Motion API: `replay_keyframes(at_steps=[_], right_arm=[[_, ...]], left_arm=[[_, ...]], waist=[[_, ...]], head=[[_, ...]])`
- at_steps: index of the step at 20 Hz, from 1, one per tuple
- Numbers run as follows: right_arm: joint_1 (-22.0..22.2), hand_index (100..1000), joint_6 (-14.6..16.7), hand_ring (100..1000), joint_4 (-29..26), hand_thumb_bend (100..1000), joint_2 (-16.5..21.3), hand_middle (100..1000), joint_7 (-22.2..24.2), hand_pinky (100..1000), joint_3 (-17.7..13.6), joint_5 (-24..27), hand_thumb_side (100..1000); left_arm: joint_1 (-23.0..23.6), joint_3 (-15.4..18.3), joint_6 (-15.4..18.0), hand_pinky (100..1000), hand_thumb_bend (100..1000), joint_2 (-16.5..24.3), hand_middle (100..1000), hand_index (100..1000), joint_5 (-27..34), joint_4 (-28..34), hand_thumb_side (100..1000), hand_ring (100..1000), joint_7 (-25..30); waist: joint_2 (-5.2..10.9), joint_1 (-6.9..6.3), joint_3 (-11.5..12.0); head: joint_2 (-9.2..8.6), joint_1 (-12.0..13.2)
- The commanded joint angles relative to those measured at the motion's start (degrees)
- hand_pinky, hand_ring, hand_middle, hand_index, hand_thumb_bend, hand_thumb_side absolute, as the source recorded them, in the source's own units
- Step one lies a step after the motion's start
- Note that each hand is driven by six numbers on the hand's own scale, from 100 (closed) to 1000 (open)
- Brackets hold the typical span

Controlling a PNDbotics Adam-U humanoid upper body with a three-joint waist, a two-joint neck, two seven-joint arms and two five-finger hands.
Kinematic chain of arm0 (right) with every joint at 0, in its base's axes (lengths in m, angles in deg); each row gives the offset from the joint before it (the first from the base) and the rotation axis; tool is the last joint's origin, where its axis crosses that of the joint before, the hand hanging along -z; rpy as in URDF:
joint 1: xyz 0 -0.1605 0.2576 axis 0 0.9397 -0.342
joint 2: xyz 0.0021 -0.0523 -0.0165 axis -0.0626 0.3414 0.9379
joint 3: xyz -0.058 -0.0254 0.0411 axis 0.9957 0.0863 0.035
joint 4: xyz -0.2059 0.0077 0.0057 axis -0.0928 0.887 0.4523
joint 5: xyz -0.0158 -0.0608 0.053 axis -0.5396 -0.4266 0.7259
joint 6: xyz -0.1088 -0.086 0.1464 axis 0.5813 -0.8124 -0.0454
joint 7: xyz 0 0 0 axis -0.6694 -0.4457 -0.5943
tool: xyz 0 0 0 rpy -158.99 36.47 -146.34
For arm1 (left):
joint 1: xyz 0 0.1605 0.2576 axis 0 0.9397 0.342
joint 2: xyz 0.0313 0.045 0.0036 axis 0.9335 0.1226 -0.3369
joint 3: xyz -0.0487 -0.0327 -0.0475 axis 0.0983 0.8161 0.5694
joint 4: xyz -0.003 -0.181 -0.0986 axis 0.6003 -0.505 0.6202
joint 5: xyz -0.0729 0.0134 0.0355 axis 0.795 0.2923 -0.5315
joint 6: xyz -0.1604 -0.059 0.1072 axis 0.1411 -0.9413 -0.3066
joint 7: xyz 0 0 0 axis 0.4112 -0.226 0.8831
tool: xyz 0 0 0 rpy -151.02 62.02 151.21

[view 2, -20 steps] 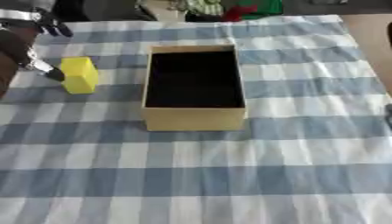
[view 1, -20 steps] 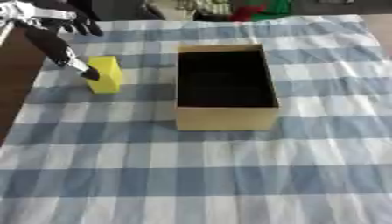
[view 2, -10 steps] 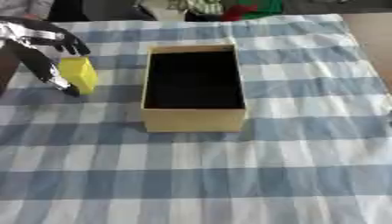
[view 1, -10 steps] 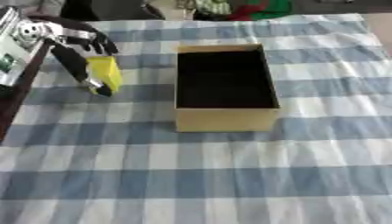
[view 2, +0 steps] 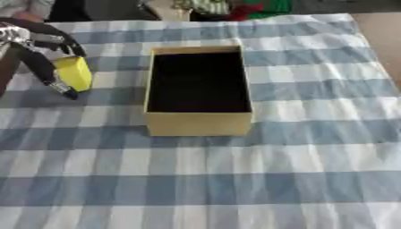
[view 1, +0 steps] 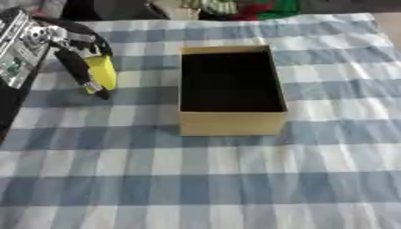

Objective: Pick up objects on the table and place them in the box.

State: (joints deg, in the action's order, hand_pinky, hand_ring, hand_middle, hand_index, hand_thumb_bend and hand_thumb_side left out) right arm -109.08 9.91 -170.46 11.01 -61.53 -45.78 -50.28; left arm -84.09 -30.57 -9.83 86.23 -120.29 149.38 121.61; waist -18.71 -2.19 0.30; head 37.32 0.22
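A yellow block (view 1: 103, 74) stands upright, pinched in the left hand (view 1: 72, 49), left of the box (view 1: 230, 123). The tan box sits open and dark inside on the checked cloth.

The box (view 1: 231, 89) stands mid-table (view 1: 235, 179). The block (view 1: 103, 74) is left of it, apart, within the left hand (view 1: 74, 49).

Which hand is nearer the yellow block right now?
Left. The left hand is at the yellow block, fingers curled around it, left of the box. The right hand is out of view.
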Motion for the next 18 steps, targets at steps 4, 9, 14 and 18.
replay_keyframes(at_steps=[4,9,14,18], right_arm=[[-0.2,815,-0.2,776,-0.9,100,0.7,752,0.3,836,-0.3,0.4,679],[-0.1,814,-0.4,775,-0.9,100,0.6,751,0.8,837,-0.1,0.4,679],[0.1,815,-0.5,775,-0.9,100,0.6,751,1.2,837,0.0,0.4,680],[0.1,814,-0.4,774,-0.9,100,0.7,750,1.2,837,0.0,0.5,681]], left_arm=[[-1.2,1.3,-1.3,896,691,0.5,826,896,3.1,2.1,381,872,-1.4],[-1.4,1.7,-2.1,901,668,0.3,836,900,4.9,3.3,394,875,-2.8],[-1.8,2.4,-3.7,918,674,0.8,852,906,5.4,4.4,400,891,-3.9],[-1.9,2.7,-4.2,919,685,1.4,856,905,4.8,4.3,381,893,-3.4]], waist=[[0.8,0.32,-0.1],[0.82,0.41,0.0],[1.06,0.42,0.3],[1.21,0.4,0.5]], head=[[-0.4,0.1],[-0.35,0.0],[-0.1,0.1],[0.0,-0.1]])
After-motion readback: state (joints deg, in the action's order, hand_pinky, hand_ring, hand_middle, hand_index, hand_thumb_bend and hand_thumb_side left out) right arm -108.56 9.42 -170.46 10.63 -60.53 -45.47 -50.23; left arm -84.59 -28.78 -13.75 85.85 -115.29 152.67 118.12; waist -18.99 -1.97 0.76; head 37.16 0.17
